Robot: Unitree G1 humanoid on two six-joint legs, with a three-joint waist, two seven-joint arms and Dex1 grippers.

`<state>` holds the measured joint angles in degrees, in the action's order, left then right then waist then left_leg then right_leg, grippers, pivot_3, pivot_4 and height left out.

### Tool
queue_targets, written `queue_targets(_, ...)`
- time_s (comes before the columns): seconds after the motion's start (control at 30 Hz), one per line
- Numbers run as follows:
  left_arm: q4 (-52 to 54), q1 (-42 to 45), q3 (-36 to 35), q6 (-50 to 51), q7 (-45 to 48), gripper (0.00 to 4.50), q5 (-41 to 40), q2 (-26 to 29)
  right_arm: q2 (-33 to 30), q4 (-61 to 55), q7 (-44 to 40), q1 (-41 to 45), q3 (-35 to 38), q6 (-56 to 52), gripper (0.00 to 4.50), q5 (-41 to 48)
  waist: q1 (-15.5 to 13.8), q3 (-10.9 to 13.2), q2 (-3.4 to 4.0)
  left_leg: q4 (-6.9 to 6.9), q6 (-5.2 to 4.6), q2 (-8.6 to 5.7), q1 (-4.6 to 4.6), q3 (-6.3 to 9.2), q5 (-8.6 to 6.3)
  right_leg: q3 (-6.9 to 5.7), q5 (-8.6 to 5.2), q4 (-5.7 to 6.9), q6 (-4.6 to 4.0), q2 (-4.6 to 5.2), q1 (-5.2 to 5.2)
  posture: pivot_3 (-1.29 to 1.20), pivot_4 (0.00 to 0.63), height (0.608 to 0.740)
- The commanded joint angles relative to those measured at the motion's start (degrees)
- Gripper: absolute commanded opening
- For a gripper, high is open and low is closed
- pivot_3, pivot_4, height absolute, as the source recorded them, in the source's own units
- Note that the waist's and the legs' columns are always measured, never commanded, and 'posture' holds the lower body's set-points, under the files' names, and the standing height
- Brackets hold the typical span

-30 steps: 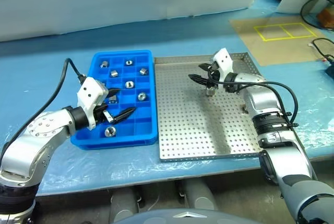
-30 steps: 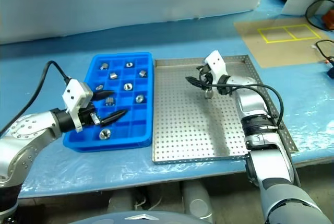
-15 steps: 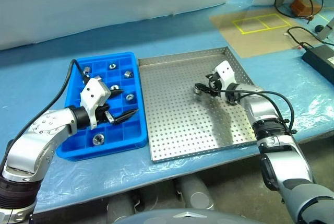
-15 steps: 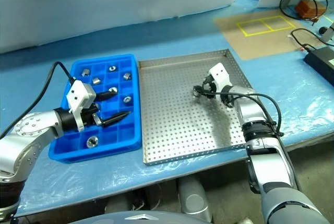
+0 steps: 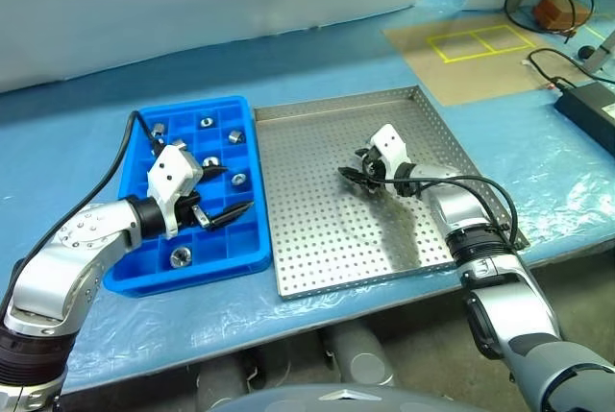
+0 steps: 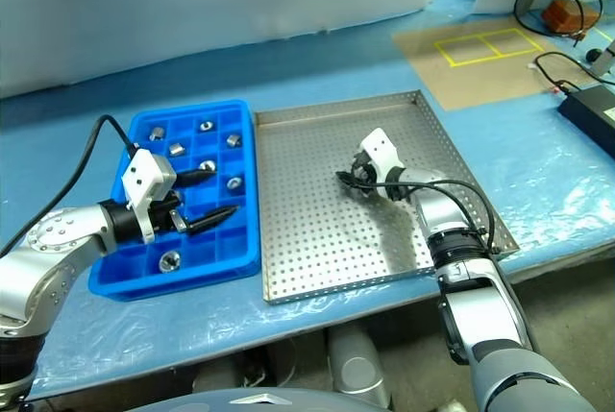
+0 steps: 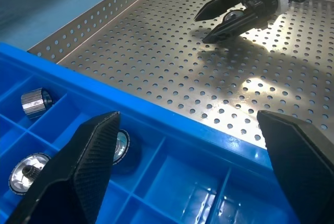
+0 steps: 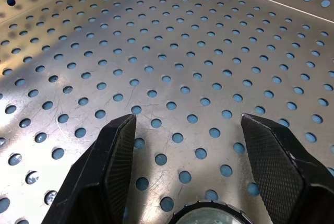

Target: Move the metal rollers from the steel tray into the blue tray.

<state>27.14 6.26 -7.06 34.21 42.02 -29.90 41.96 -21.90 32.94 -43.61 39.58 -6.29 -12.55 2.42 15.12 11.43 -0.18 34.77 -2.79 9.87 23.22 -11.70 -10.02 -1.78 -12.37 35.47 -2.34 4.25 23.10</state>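
Right tool (image 5: 352,174) grips roller (image 8: 207,217) over steel tray (image 5: 317,239).

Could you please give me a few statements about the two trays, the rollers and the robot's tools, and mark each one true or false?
1. The blue tray lies to the left of the steel tray. True.
2. The left tool hangs over the steel tray. False: it hangs over the blue tray, jaws wide apart.
3. A roller sits between the fingers of the right tool. True: it shows low between them in the right wrist view.
4. The blue tray holds no rollers. False: several lie in its compartments, such as one near the front.
5. The right tool is above the steel tray's holed floor. True.
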Motion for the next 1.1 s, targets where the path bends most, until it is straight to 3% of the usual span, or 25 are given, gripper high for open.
queue_targets(0.03,0.47,-0.47,-1.77,-1.15,-0.06,4.46,0.35,0.31,-1.43,0.53,0.19,0.16,0.89,0.35,3.29,-0.28,-0.07,0.0,0.0,0.0,0.0,0.0,0.0,0.0,0.0,0.0,0.0,0.0,0.0,0.0,-0.01,-0.59,0.15,0.74)
queue_targets(0.2,0.41,-0.53,-1.63,-1.23,0.07,4.46,0.42,0.43,-2.57,1.28,0.17,0.39,1.4,0.24,3.29,-0.23,-0.09,0.0,0.0,0.04,-0.02,-0.01,0.0,0.01,-0.01,0.0,0.0,0.0,0.0,0.01,-0.04,-0.59,0.15,0.74)
queue_targets(0.3,0.17,-0.27,-1.4,-1.35,0.26,4.46,0.53,0.5,-3.34,-1.25,-2.43,-1.23,0.34,0.9,2.72,-0.01,0.0,0.0,0.0,0.04,-0.02,0.0,-0.01,0.01,-0.02,0.0,0.0,0.0,0.0,0.01,-0.04,-0.6,0.15,0.74)
queue_targets(0.43,-0.21,0.2,-1.06,-1.62,0.53,4.46,0.72,0.43,-2.43,-4.95,-2.65,-1.96,0.43,-0.04,1.54,0.65,0.03,0.0,0.0,0.04,-0.03,0.02,-0.01,0.01,-0.02,-0.01,-0.01,0.0,0.01,0.0,-0.03,-0.61,0.15,0.74)
queue_targets(0.67,-0.86,2.35,1.16,-1.83,0.32,4.46,1.23,-1.05,3.16,-15.11,-2.26,2.49,4.78,-10.75,1.57,9.61,1.24,0.01,0.01,0.04,-0.03,0.01,-0.01,0.01,-0.02,0.0,-0.01,0.02,0.01,0.0,-0.01,-0.6,0.15,0.74)
queue_targets(0.9,-7.78,8.99,9.04,-7.31,-1.2,4.46,7.68,-7.55,9.77,-19.27,4.15,13.3,15.61,-27.18,1.57,25.02,1.05,0.02,0.03,0.02,-0.03,0.0,0.0,0.03,-0.02,-0.02,0.0,0.02,0.0,0.01,-0.02,-0.6,0.15,0.74)
queue_targets(1.1,-17.37,16.97,11.41,-15.48,-5.25,4.46,14.65,-14.12,11.06,-25.69,5.31,13.49,15.18,-35.27,1.57,30.86,0.42,0.02,0.03,-0.04,-0.07,-0.02,0.09,0.05,-0.03,-0.04,0.01,-0.15,-0.01,0.01,-0.02,-0.61,0.15,0.74)
